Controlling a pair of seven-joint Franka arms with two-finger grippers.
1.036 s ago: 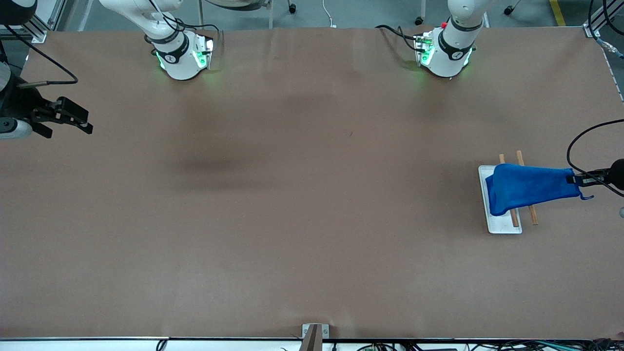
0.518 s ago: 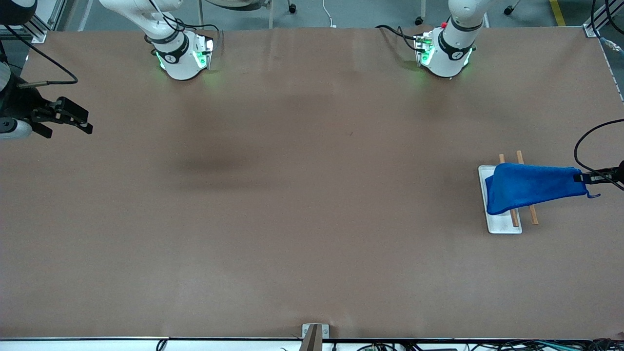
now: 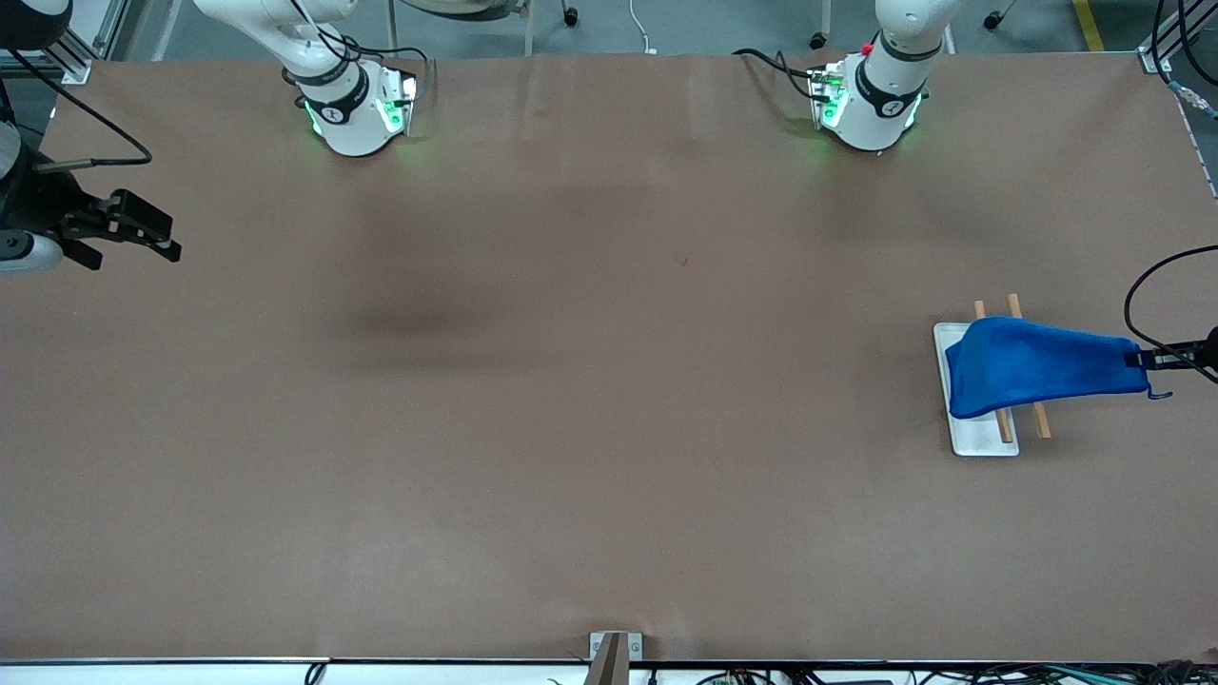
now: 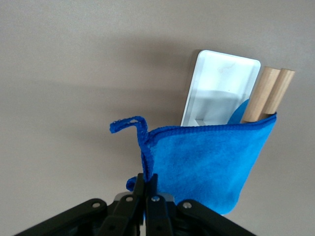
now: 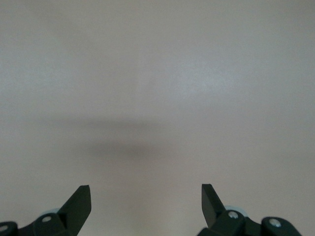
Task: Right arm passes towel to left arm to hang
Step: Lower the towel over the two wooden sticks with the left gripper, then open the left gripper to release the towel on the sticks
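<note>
At the left arm's end of the brown surface, the blue towel drapes over a rack of two wooden rods on a white base. The left gripper has its jaws pinched on the towel's corner. The right gripper waits over its own end, jaws wide.

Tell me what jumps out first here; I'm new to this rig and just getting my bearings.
The bright blue towel catches the eye first, draped over the two wooden rods of a white-based rack at the left arm's end of the table. The left gripper pinches its corner, fingers shut on it, with the small loop sticking out beside them. The right gripper waits open over the right arm's end of the table.
</note>
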